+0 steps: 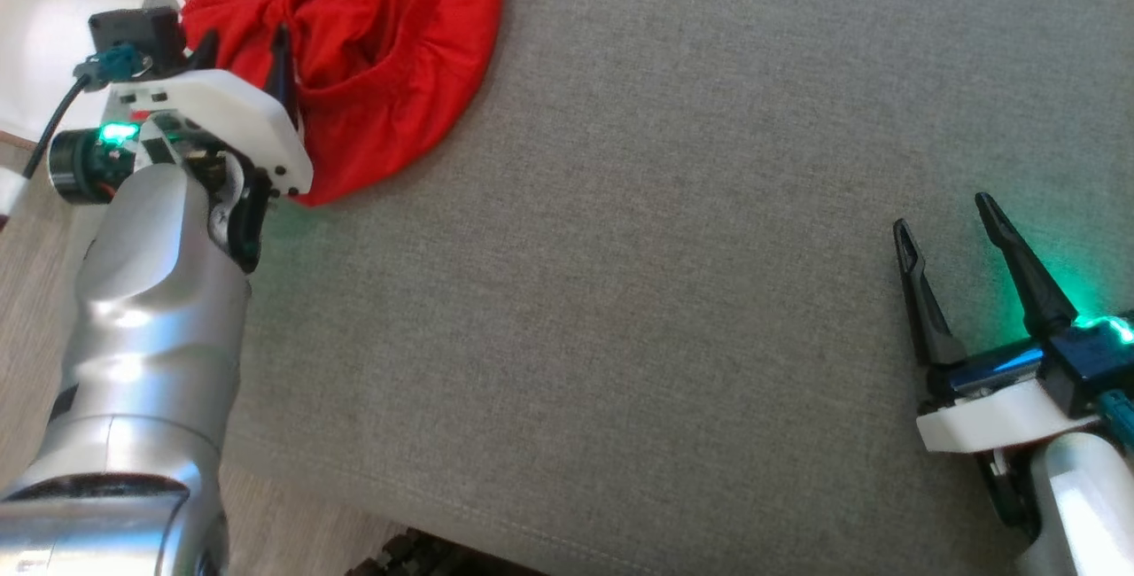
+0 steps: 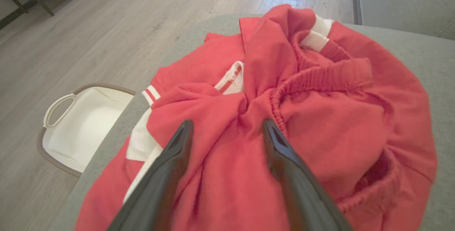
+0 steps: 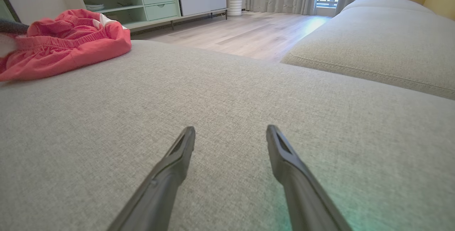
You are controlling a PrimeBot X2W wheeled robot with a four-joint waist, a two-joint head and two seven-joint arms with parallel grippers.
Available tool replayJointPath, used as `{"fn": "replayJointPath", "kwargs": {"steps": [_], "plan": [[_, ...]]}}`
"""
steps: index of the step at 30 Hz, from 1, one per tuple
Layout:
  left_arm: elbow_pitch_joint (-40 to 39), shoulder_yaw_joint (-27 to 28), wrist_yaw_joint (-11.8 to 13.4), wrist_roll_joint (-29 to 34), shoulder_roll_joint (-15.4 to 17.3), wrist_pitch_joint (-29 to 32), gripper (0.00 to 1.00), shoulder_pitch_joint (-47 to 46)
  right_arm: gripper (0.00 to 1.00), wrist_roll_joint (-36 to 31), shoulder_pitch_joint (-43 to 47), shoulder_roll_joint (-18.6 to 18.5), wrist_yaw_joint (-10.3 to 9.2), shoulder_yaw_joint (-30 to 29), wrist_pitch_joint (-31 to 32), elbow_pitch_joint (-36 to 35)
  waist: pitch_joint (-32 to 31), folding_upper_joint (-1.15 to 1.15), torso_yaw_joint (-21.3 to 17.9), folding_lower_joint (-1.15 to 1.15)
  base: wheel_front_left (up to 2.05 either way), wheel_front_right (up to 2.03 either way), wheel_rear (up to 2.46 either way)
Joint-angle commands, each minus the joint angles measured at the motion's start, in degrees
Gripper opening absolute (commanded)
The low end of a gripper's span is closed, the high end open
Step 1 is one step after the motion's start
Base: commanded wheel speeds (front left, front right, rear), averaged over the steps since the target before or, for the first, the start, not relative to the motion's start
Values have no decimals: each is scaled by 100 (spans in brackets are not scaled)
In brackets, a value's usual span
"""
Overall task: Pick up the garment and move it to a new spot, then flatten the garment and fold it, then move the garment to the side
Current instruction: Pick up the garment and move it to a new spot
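The garment (image 1: 381, 35) is a crumpled red piece with white stripes and an elastic waistband, lying bunched at the far left corner of the grey cushion (image 1: 664, 292). My left gripper (image 1: 248, 49) hovers right over its near edge, open, its fingers spread above a fold of the red cloth (image 2: 227, 145) with nothing pinched between them. Far off at the lower right, my right gripper (image 1: 948, 230) stands open over bare cushion. In the right wrist view the garment (image 3: 67, 42) lies at the far left, well away from my right gripper (image 3: 230, 135).
A white basket (image 2: 85, 124) stands on the wooden floor (image 2: 106, 28) just beyond the cushion's left edge. A second grey cushion (image 3: 373, 46) lies to the right, and a low cabinet (image 3: 160, 1) stands against the far wall.
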Motion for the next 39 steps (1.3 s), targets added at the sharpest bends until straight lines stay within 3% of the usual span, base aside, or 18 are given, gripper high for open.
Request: {"fn": "replayJointPath", "kwargs": {"steps": [1,2,3,4,5,11,22,32,39], "plan": [[-56,67,-16,-26,275,-74,100,-195,100,-54,-70,-101,-4,75,-16,25,46,0,-10,1,0,0,0],[33,47,-20,-53,255,-105,100,-223,100,-54,-85,-90,-4,81,-16,30,61,0,-13,1,0,0,0],[113,25,-23,-85,237,-131,49,-249,100,-53,-97,-77,-4,89,-16,38,71,0,-19,1,0,0,0],[179,5,-26,-124,221,-174,12,-275,100,-50,-106,-63,-4,99,-16,44,77,0,-27,1,0,0,0],[237,-24,-29,-161,211,-219,0,-301,100,-46,-116,-50,-4,109,-16,51,79,0,-36,1,0,0,0],[233,-484,-33,-324,285,-657,0,-490,100,2,-196,24,-4,130,-16,120,-94,0,-132,1,0,0,0],[-389,-1471,-34,-683,860,-1104,0,-883,100,146,-117,645,-4,287,-16,348,-1384,0,-661,1,0,0,0],[-1295,-2063,-35,-1119,1230,-768,0,-1202,100,301,317,1032,-4,279,-16,460,-2480,0,-1555,1,0,0,0],[-2253,-2349,-35,-1773,1225,-380,0,-1291,100,429,520,1085,-4,257,-16,408,-2766,0,-2285,1,0,0,0]]}}
